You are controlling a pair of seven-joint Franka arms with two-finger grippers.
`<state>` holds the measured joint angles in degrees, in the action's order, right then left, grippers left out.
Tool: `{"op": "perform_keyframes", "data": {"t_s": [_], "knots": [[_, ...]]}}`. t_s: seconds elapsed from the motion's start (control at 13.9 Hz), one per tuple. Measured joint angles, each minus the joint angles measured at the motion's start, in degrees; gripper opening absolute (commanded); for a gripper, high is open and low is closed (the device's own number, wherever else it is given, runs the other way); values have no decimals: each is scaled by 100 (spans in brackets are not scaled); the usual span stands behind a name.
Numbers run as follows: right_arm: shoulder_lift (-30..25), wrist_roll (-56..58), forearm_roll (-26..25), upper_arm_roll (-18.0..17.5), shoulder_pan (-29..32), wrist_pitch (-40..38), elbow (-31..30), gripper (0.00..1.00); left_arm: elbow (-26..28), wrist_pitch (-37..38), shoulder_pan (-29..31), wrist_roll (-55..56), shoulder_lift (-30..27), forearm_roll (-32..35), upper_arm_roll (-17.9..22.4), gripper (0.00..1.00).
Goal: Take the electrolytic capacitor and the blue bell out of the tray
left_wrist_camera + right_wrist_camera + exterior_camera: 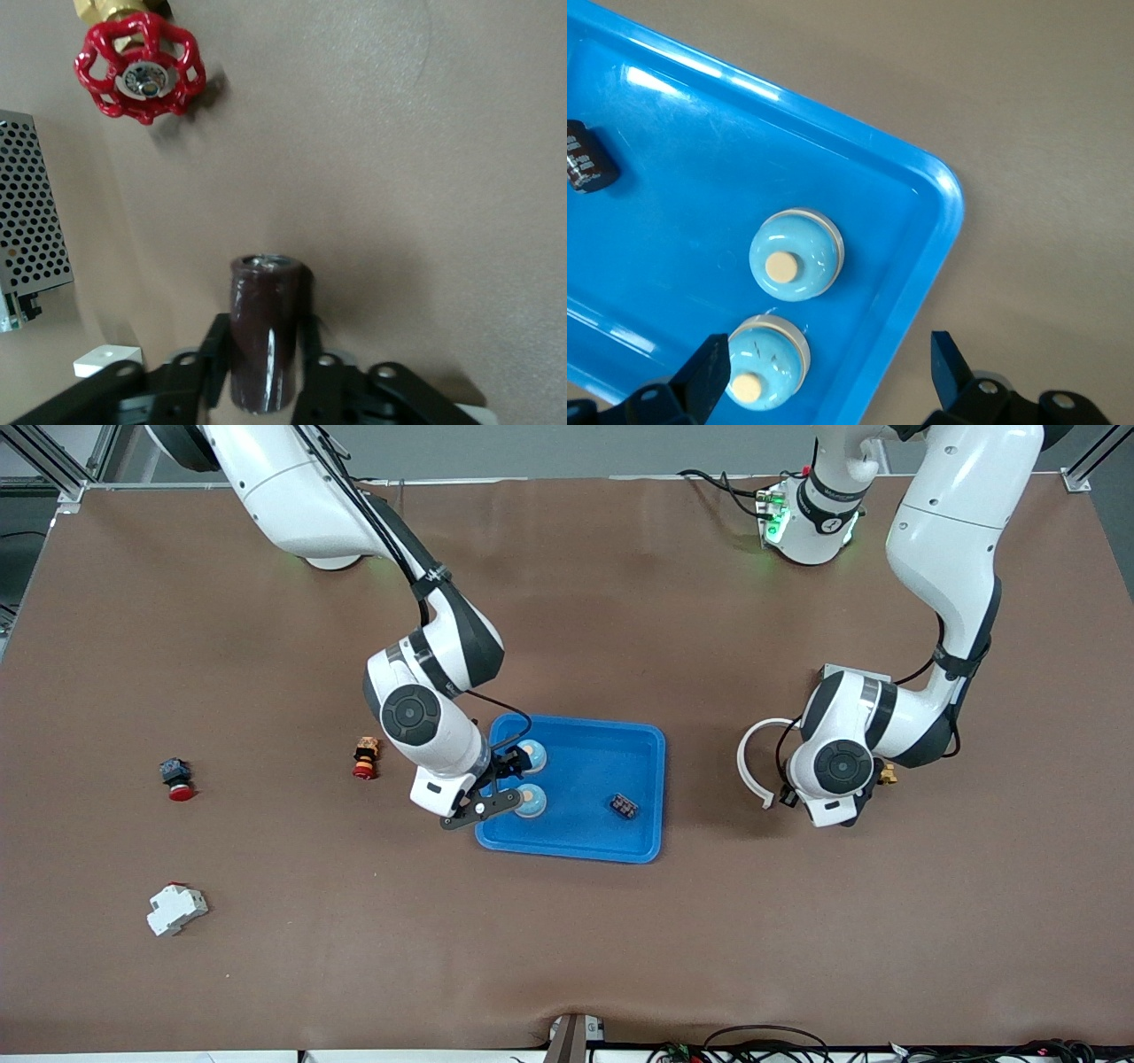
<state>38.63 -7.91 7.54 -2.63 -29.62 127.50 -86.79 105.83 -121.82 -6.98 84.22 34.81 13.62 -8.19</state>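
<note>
My left gripper (264, 335) is shut on a dark maroon capacitor (266, 297), low over the bare table at the left arm's end; in the front view the hand (833, 802) hides both. Two light blue bells (532, 755) (532, 802) sit in the blue tray (638, 735) at its right-arm end. They also show in the right wrist view (796, 255) (766, 361). My right gripper (505, 784) is open over the tray's rim (921, 266) beside the bells, holding nothing. One of its fingertips (709, 367) is next to the bell farther from the front camera.
A small dark part (624, 806) lies in the tray. A red-wheeled brass valve (140, 71), a perforated metal box (31, 212) and a white curved ring (753, 766) lie round the left hand. Two red buttons (177, 778) (365, 757) and a white breaker (175, 910) lie toward the right arm's end.
</note>
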Motion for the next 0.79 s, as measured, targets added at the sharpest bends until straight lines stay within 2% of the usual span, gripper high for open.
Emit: {"op": "perform_keyframes", "data": {"t_s": [0.22, 0.43, 0.79], "knots": [[193, 0, 0, 0, -56, 0, 238, 100, -21, -23, 1, 33, -72, 0, -13, 100], [436, 1, 0, -1, -106, 56, 418, 100, -101, 171, 4, 48, -401, 0, -21, 100], [910, 14, -6, 2, -206, 476, 651, 100, -812, 418, -60, 189, -603, -231, -326, 100]]}}
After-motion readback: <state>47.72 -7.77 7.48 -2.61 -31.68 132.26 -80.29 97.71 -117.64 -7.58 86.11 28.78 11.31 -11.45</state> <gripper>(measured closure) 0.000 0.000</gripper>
